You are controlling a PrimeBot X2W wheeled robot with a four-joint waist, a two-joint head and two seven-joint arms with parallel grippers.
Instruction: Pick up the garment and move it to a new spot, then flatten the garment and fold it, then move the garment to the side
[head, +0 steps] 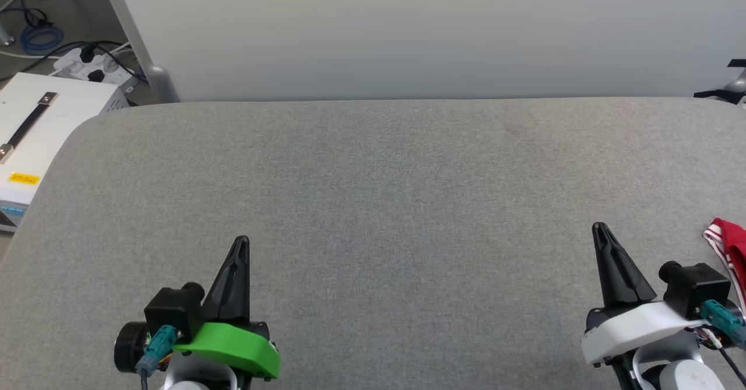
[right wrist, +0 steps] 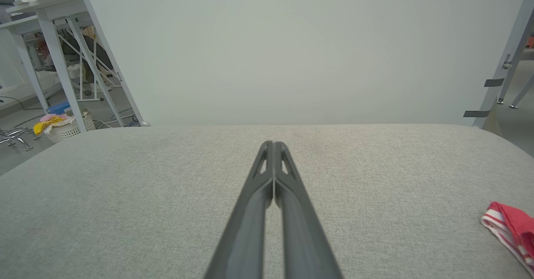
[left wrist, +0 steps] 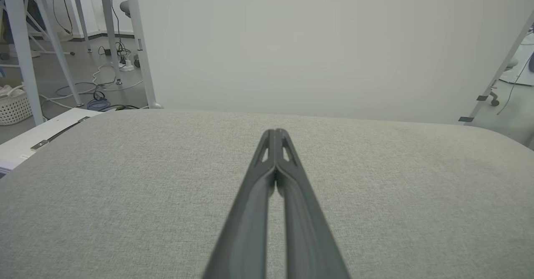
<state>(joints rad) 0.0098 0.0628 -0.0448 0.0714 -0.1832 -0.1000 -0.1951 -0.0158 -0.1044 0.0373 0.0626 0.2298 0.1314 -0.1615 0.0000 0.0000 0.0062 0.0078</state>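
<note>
Right gripper sits closed and empty just beside the garment — a red, white-striped edge at the right margin of the table. Left gripper, likewise pressed together on nothing, waits well apart — both look parked, which leaves the middle free for flattening.

The grey fabric-covered surface spreads before me across most of the head view, its far edge straight along the upper third and its corner rounded at the upper left. The weave lies flat and smooth. On it, at the right edge of the frame and cut off there, lies the garment, a red bunch with red-white striped trim. In my right wrist view, the garment sits at the lower right.
</note>
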